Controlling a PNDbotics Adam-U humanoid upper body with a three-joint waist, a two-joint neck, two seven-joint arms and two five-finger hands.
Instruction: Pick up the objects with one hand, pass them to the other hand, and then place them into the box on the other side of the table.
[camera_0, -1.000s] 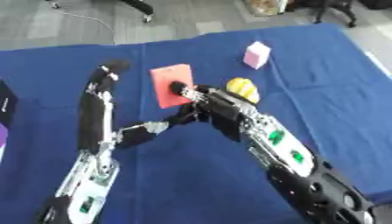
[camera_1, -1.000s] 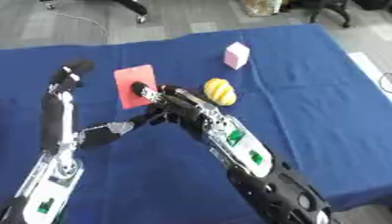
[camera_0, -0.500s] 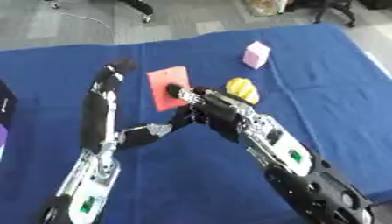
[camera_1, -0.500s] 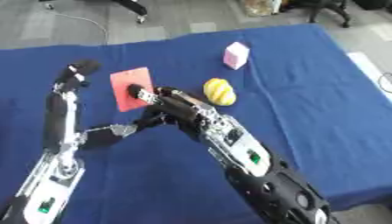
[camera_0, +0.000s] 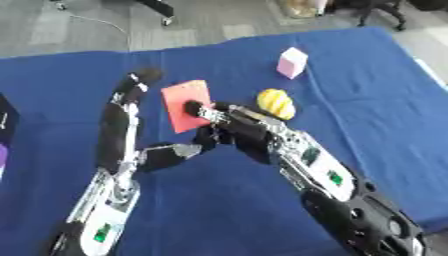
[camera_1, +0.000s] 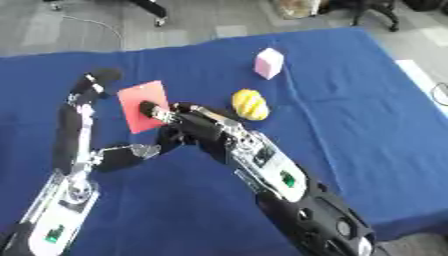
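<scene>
The right hand (camera_0: 219, 117) holds the red square card (camera_0: 185, 104), a fingertip on its middle. The card is already clear of the blue-clothed worktop (camera_0: 367, 95).

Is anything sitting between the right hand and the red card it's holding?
Nothing visible does. The right hand already grips the red card from its right side. The yellow object lies off to its right and the pink block farther back, both clear of the card.
</scene>
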